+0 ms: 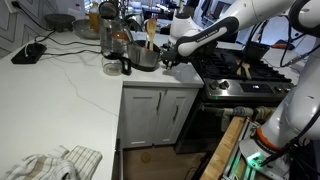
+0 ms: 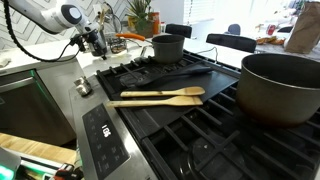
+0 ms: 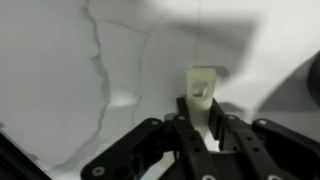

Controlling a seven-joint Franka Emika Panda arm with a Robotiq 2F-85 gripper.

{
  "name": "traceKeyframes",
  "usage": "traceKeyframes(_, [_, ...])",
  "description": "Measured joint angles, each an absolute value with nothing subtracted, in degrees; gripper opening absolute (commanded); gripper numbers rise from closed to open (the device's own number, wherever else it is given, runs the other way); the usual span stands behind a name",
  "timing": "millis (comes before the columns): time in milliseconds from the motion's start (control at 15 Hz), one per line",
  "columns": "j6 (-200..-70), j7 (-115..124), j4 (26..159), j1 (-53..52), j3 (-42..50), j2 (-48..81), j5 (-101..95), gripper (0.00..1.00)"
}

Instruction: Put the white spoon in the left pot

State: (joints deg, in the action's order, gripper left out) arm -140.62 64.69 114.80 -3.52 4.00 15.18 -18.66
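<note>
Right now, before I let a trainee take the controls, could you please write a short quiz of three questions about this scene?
1. True or false: the wooden spoon lies inside the small dark pot.
2. In the wrist view, what do the fingers hold? A) the white spoon B) a cloth C) nothing
3. Fill in: the gripper hangs over the white ____, not over the stove.

Key:
1. False. It lies on the stove, outside the pot.
2. A.
3. Counter.
</note>
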Motion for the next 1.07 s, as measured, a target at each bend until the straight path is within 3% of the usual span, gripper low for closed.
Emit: traceKeyframes(1067, [-120.08,60.88,115.77,-2.89,3.39,-2.26,-14.09,0.06])
